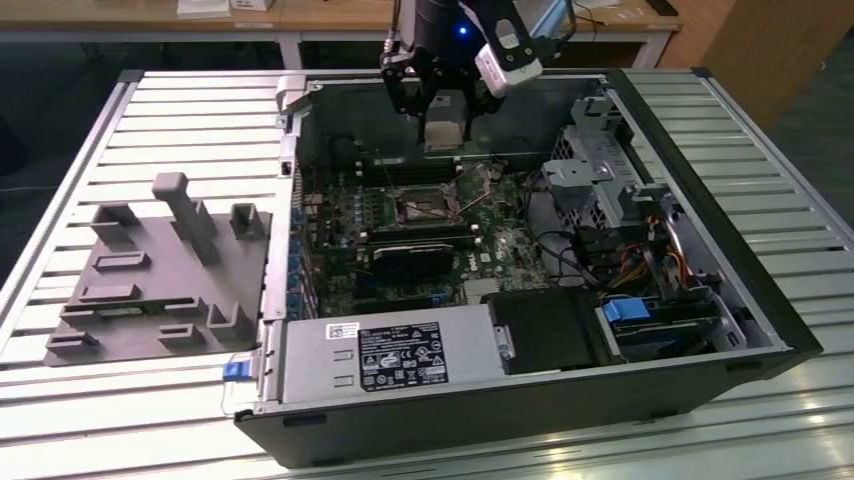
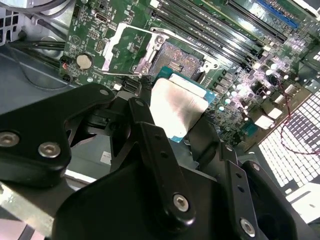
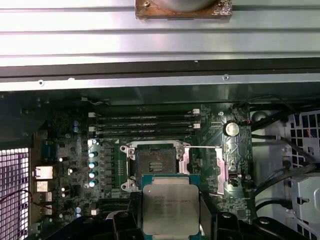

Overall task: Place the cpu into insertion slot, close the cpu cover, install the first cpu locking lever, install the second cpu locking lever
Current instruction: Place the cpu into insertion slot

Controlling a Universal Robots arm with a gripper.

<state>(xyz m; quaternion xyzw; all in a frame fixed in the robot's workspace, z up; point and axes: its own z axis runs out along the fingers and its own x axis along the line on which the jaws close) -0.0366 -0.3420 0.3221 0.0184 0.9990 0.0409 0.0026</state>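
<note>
Black gripper (image 2: 175,117) linkage sits closest in the second wrist view. Its two fingers (image 2: 145,100) are clamped on opposite edges of the cpu (image 2: 177,105), silver lid facing the camera. First wrist view agrees: the cpu (image 3: 170,207) is pinched between the gripper (image 3: 170,220) tips, flat and roughly square to the board.

In the exterior view the gripper (image 1: 445,128) hangs near the far wall of the open computer case (image 1: 747,300), well above the motherboard (image 1: 514,245). So the chip is in the air, touching nothing but the fingers.

The insertion slot (image 3: 156,162) lies bare with nothing seated in it, and shows in the second wrist view too (image 2: 180,60). The cpu cover (image 2: 149,52) is swung up and open beside the socket. In the first wrist view it stands edge-on (image 3: 220,170), clear of the opening. A thin rod (image 3: 202,146) running from socket to cover is likely a released locking lever — hard to be sure.

Step in hand, by my read: step one, carrying the cpu to the slot. Cover and both levers are not yet done.

Seating looks to call for the chip centred over the socket and edges parallel to the rim. It should go down level with little force — a tilted or offset drop risks the contacts. Chip orientation marks can't be made out.
</note>
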